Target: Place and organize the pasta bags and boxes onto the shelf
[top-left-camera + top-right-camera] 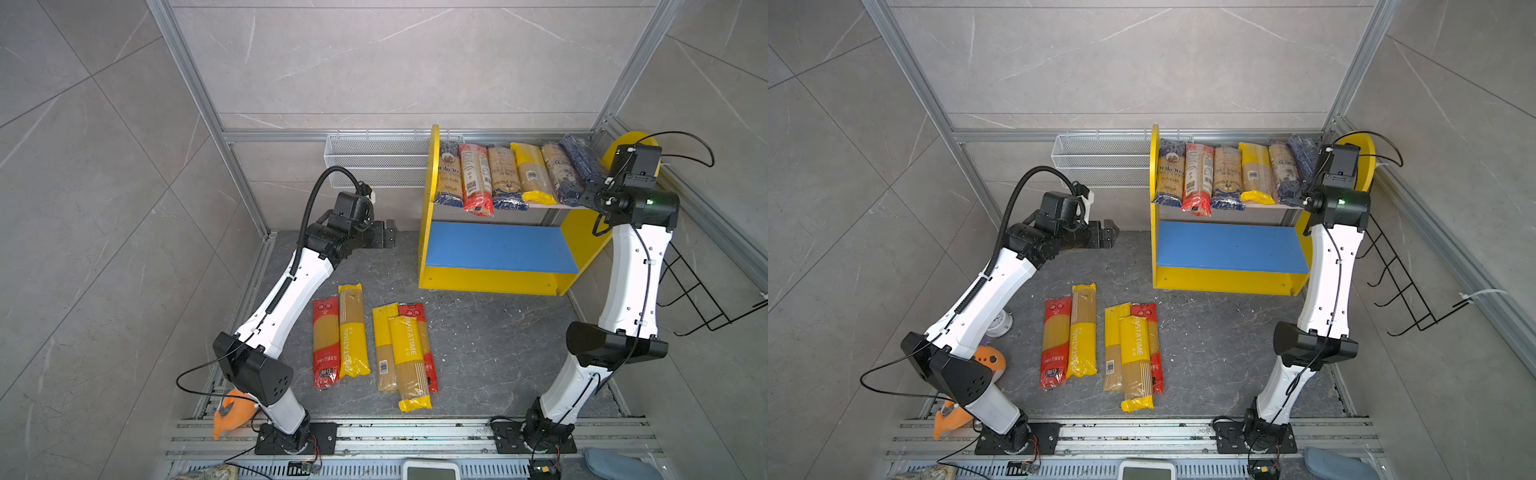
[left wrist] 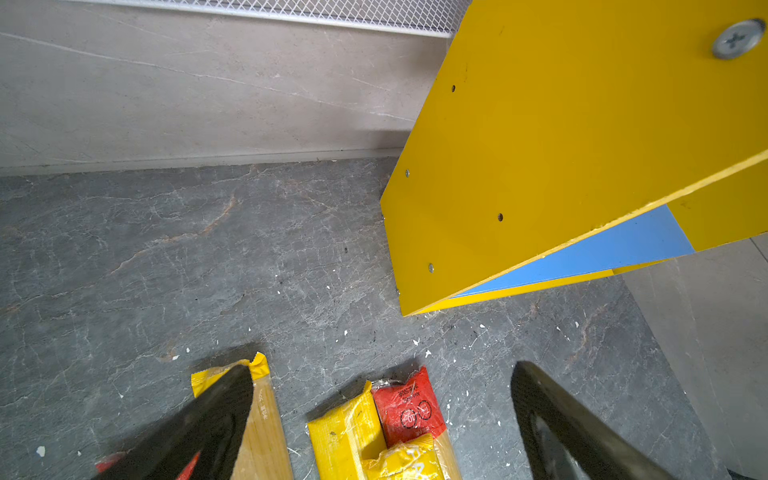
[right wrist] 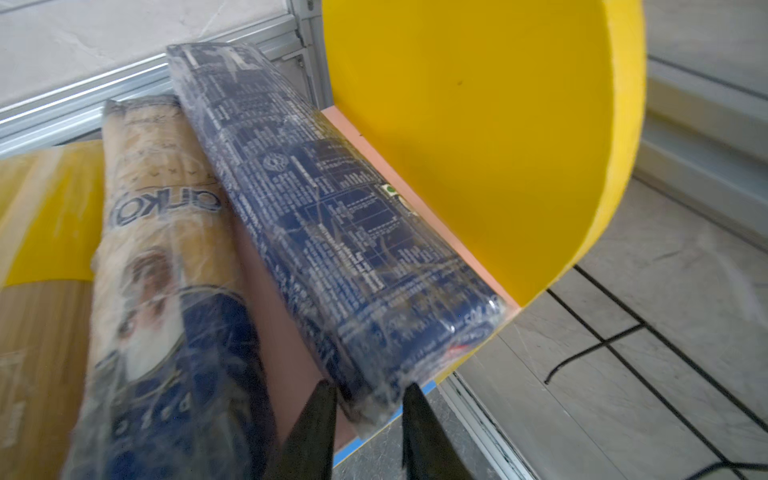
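We see the right gripper at the right end of the pink upper board of the shelf. Its two fingers stand close together, one on each side of the near end of the dark blue pack, and as far as we can judge they are clamped on it. In a top view this pack is the last of six on the board. Its long axis runs from about 11 o'clock to 5 o'clock, and the gripper is at the 5 o'clock end, where the pack hangs a little over the front edge. At its 3 o'clock side stands the yellow side panel, with a strip of bare board between them. At its 9 o'clock side lies the neighbour bag, which it seems to touch at the far end only. So we think the coming move turns on this axis: either a push toward 11 o'clock, or a swing of the near end so that the pack lies parallel with the others. The left gripper has its fingers wide apart with nothing between them. It is well apart from this pack, at 9 o'clock from the shelf and near the far ends of the five packs on the floor.
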Robot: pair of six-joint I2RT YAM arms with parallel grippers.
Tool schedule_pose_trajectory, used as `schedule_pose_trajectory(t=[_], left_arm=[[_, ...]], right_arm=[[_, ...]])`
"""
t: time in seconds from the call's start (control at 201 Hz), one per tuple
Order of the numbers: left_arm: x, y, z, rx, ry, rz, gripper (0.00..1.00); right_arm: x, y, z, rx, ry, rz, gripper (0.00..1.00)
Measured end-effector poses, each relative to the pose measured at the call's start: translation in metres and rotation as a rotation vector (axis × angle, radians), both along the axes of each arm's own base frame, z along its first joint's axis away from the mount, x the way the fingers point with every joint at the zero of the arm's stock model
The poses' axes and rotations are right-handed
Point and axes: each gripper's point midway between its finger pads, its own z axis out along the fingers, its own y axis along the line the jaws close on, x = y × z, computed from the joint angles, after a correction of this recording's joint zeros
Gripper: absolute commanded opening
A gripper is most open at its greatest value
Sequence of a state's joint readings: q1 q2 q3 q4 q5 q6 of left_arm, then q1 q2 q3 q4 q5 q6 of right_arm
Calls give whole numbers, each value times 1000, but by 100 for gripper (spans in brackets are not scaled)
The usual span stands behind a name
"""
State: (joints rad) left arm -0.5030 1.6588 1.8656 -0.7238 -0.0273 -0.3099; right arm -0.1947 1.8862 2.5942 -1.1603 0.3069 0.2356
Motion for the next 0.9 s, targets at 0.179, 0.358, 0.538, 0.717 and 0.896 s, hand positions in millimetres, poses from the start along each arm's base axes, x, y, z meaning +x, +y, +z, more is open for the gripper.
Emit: schedule_pose_trajectory(t=[0.179,0.358,0.538,0.717,0.896], left_arm=[[-1,1,2,-3,-5,0,100],[-3,1,6,-7,-12,0,100],[-5,2,7,-11,-15,1,100],[-9,4,8,-19,-18,3,100],[-13,6,4,-19,-8,6,100]], right_arm=[[5,20,3,24,-13,71,29],[5,23,2,24,-8,76,25],[-4,18,0,3,12,39,23],[-24,4,6,-39,23,-29,24],[-40,-5,17,-58,5,-59,45]])
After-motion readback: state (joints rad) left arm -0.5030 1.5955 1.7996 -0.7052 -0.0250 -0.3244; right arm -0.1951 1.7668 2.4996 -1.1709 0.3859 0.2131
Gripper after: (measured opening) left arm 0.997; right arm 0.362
